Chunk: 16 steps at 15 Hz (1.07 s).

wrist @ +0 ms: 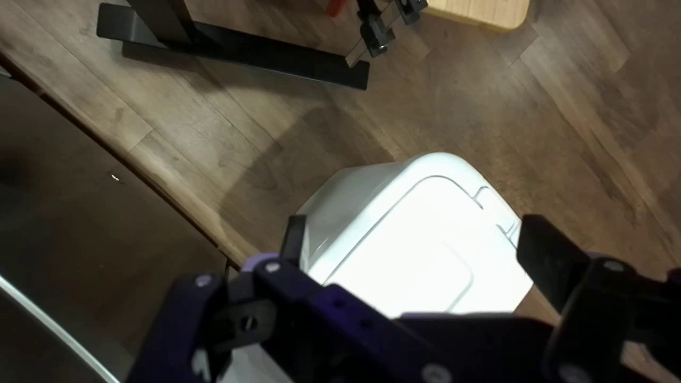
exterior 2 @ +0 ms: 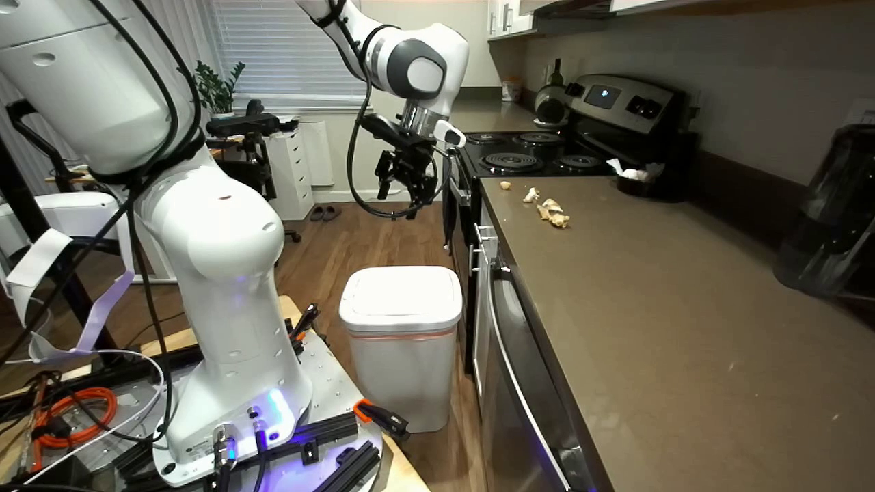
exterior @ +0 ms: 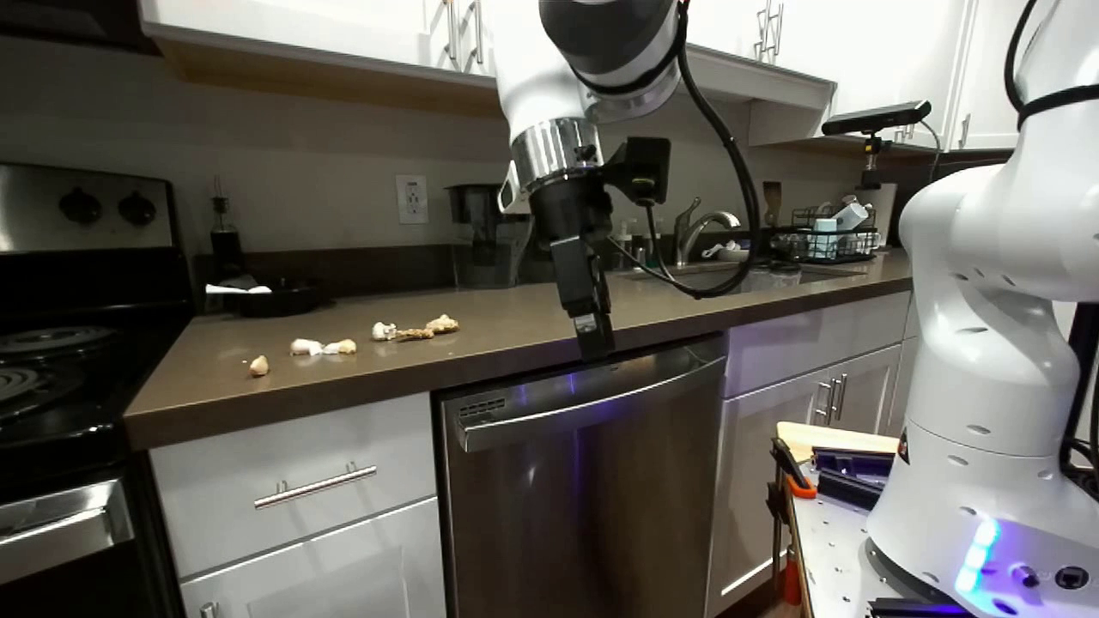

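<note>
Hanging above a white, round-cornered, lidded bin [exterior 2: 402,348]: your black two-fingered claw [wrist: 413,238], spread; pale, knobbly pieces [exterior: 442,324] on glossy brown bench [exterior 2: 670,328].

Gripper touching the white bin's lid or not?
Apart. An exterior view shows it: a strip of wooden floor is visible between the gripper and the top of the lid.

White bin [exterior 2: 402,355] stands upright on wooden floor [exterior 2: 369,239]; lid [exterior 2: 401,294] closed
</note>
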Each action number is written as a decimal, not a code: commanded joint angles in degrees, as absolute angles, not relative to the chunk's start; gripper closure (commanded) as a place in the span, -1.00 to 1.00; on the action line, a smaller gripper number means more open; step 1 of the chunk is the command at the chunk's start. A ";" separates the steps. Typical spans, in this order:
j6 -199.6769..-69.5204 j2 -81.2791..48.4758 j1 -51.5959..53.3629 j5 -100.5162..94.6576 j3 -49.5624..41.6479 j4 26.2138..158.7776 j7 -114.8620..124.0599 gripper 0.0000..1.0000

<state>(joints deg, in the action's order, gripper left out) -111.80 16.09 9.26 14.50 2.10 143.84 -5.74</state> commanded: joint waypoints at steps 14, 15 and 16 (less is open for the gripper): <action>-147.01 -18.13 16.36 20.93 15.19 132.45 -12.59 -1.00; -147.79 -20.99 15.52 21.11 16.07 130.04 -14.44 -1.00; -147.59 -24.02 14.56 21.28 17.10 127.35 -16.43 -1.00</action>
<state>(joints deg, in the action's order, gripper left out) -146.25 -15.18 17.36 21.94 14.61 135.03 -10.95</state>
